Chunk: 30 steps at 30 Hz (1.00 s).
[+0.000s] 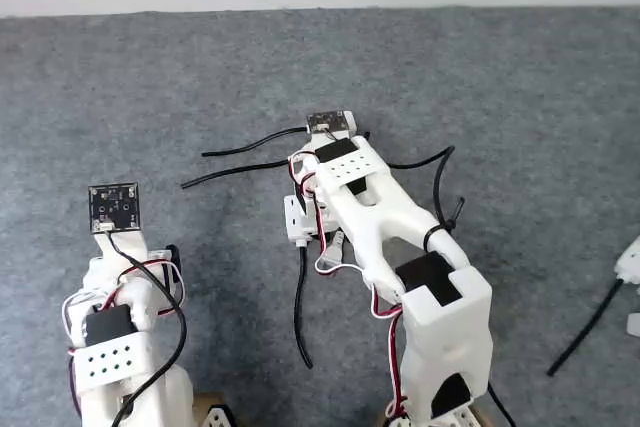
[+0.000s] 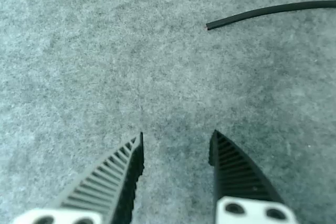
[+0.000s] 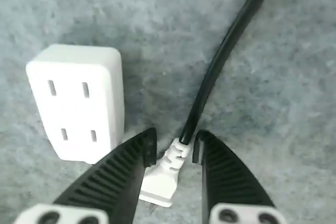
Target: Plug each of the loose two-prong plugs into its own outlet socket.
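Note:
A white outlet block (image 3: 76, 103) with two free two-slot sockets lies on the grey carpet. Beside it lies a white two-prong plug (image 3: 160, 179) on a black cable (image 3: 226, 51). My right gripper (image 3: 174, 142) is open and straddles the plug's neck, with a small gap showing on one side. The plug's body lies partly under one finger. My left gripper (image 2: 176, 140) is open over bare carpet with nothing between its fingers. From above, the right arm (image 1: 380, 217) stretches over a white block (image 1: 295, 219) with a black cable (image 1: 299, 307) trailing from it.
Two loose black cable ends (image 1: 235, 173) lie left of the right arm, and the left wrist view shows a cable end (image 2: 252, 15) ahead of my left gripper. Another white piece (image 1: 630, 262) with a black cable (image 1: 588, 329) sits at the right edge.

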Each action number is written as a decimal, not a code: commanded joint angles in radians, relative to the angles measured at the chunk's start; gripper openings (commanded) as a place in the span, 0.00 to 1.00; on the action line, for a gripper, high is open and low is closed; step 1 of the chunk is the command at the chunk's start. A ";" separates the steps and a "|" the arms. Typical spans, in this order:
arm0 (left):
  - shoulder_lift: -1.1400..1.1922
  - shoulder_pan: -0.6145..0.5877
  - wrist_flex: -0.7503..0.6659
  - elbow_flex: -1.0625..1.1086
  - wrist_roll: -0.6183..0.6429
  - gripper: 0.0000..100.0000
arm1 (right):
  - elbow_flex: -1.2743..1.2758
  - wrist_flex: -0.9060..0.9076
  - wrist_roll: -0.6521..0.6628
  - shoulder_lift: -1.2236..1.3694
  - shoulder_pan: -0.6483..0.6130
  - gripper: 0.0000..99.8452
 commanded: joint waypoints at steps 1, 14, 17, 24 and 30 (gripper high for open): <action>-0.006 0.005 0.000 -0.025 -0.008 0.20 | -0.034 0.022 -0.014 -0.001 0.005 0.13; -0.006 0.005 0.000 -0.025 -0.038 0.20 | -0.008 0.064 -0.012 -0.053 0.038 0.11; -0.006 0.005 0.000 -0.025 -0.038 0.20 | 0.003 0.041 -0.009 -0.051 0.038 0.08; -0.006 0.005 0.000 -0.025 -0.038 0.20 | 0.008 0.030 0.046 -0.058 0.079 0.01; -0.006 0.006 0.000 -0.025 -0.038 0.20 | 0.008 0.088 0.137 -0.188 0.048 0.01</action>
